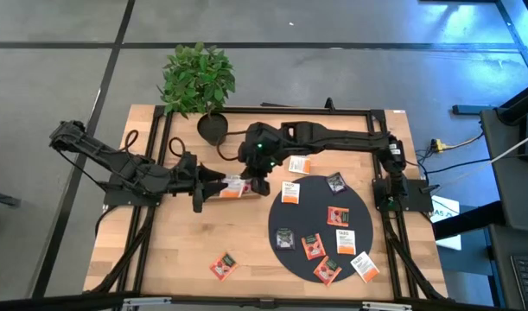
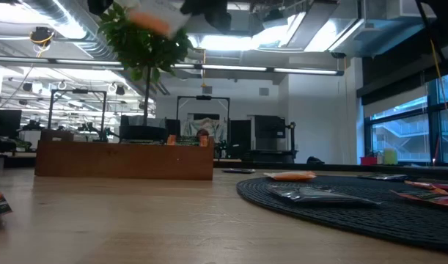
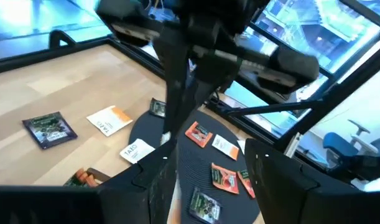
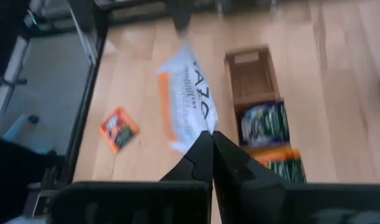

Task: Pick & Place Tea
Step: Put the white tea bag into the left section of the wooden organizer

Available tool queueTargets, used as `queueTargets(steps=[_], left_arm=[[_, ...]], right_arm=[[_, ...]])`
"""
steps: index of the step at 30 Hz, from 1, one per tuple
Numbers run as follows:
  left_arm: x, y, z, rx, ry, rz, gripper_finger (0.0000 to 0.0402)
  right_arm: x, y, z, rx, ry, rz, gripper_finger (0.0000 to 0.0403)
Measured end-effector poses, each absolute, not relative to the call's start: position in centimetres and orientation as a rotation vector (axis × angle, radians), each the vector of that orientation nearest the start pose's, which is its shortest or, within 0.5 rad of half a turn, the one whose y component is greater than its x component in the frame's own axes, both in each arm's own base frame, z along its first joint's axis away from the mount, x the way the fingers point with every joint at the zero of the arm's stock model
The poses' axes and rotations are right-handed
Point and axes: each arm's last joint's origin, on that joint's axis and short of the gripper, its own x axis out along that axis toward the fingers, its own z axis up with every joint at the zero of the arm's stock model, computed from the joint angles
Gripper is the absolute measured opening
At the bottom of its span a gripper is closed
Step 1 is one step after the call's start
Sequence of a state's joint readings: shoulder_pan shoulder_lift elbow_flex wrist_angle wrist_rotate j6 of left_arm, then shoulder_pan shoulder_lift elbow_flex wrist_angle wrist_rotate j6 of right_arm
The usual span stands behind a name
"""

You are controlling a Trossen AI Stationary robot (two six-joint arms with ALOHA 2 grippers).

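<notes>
My right gripper (image 4: pixel 209 140) is shut on a white tea sachet with orange print (image 4: pixel 186 93), held high above the table and over the wooden tray (image 4: pixel 249 65). The tray's near compartments hold dark and orange sachets (image 4: pixel 264 121). In the low view the held sachet (image 2: pixel 147 22) is a blur near the top. My left gripper (image 3: pixel 208 186) hovers open beside it (image 1: pixel 213 179), touching nothing. Several more tea sachets lie flat on the round black mat (image 1: pixel 320 203). One sachet (image 1: pixel 223 265) lies on the bare wood near the front. My right gripper pinches the white sachet by one edge (image 4: pixel 199 127) between its two fingertips. The fingers slant down from the table's right side. The sachet sticks out past the fingertips, lifted clear of the tray and the table.
A potted plant (image 1: pixel 199 82) stands at the table's far edge, behind the tray (image 2: pixel 125 161). Another sachet (image 1: pixel 300 164) lies on the wood just beyond the mat. A black frame (image 1: pixel 380 112) runs around the table, and cables trail off its right side.
</notes>
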State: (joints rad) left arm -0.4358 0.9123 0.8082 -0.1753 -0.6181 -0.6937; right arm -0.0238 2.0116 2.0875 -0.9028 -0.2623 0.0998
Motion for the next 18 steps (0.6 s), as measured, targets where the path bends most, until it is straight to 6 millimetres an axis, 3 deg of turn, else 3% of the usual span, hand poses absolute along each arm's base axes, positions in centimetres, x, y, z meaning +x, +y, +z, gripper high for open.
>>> queueTargets(steps=[10, 18], left_arm=[[18.6, -6.8, 32.0, -0.594, 0.172, 0.262, 0.0182], [20.4, -7.7, 30.3, -0.632, 0.299, 0.182, 0.0182]], right_arm=[[43.2, 2.0, 34.7, 0.252, 0.905, 0.269, 0.0005], [43.2, 4.4, 34.7, 0.233, 0.892, 0.293, 0.0005]])
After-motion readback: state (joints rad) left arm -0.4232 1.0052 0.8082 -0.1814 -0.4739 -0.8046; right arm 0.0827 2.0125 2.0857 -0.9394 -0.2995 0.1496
